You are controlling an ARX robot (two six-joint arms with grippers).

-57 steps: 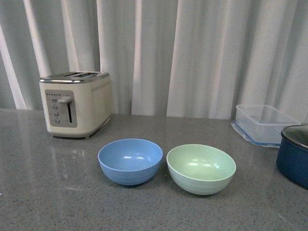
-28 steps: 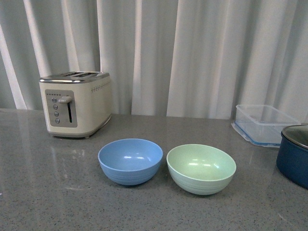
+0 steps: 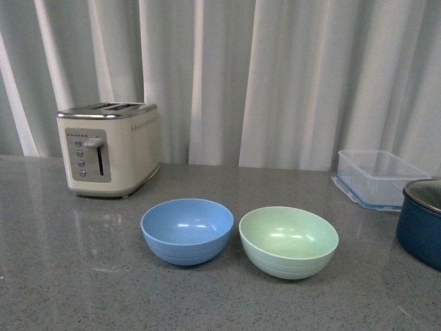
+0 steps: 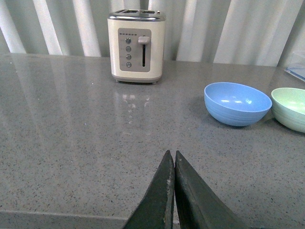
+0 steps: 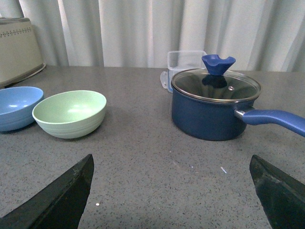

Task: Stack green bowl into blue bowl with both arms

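The blue bowl [image 3: 187,230] and the green bowl [image 3: 289,241] sit side by side, upright and empty, on the grey counter, blue on the left. Neither arm shows in the front view. In the left wrist view my left gripper [image 4: 172,153] is shut, empty, low over the counter's near edge, well short of the blue bowl [image 4: 237,102] and green bowl [image 4: 289,108]. In the right wrist view my right gripper [image 5: 171,160] is open wide over bare counter, with the green bowl [image 5: 70,113] and blue bowl [image 5: 18,107] ahead off to one side.
A cream toaster [image 3: 110,147] stands at the back left. A clear container [image 3: 378,177] and a dark navy pot [image 3: 421,222] with glass lid [image 5: 216,84] and long handle [image 5: 274,118] are at the right. White curtains hang behind the counter.
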